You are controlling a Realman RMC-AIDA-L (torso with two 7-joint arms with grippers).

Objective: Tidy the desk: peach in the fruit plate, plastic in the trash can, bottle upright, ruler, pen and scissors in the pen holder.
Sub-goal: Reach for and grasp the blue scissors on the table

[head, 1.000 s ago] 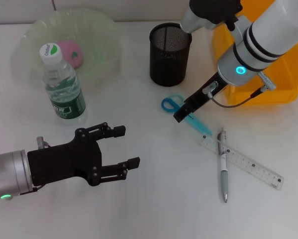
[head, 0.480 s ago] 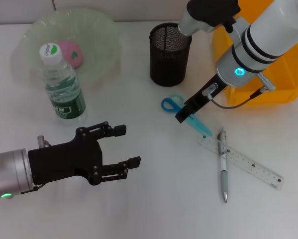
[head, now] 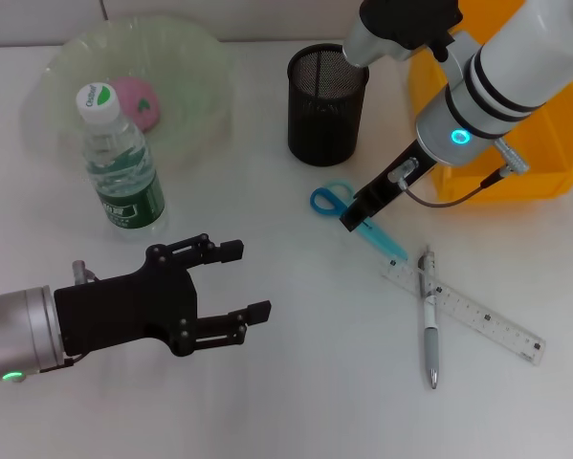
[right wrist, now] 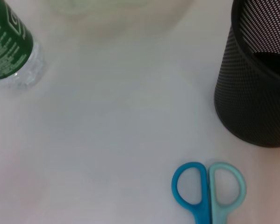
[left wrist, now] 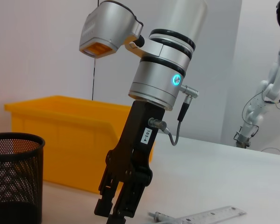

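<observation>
The blue scissors (head: 332, 200) lie flat just in front of the black mesh pen holder (head: 327, 103), their handles also seen in the right wrist view (right wrist: 209, 189). My right gripper (head: 351, 220) hangs low over the scissors' blades, seen side-on from the left wrist view (left wrist: 116, 212). A pen (head: 429, 320) lies across a clear ruler (head: 468, 314) further right. The pink peach (head: 139, 102) rests in the pale green fruit plate (head: 195, 57). The bottle (head: 121, 163) stands upright. My left gripper (head: 251, 280) waits open over bare table at the near left. The plastic is out of view.
A yellow bin (head: 516, 158) stands at the back right, behind the right arm. The pen holder (right wrist: 256, 84) is close to the scissors' handles. Bare white table lies between the two grippers.
The right gripper has started closing over the scissors. The left arm and all objects have stayed put.
</observation>
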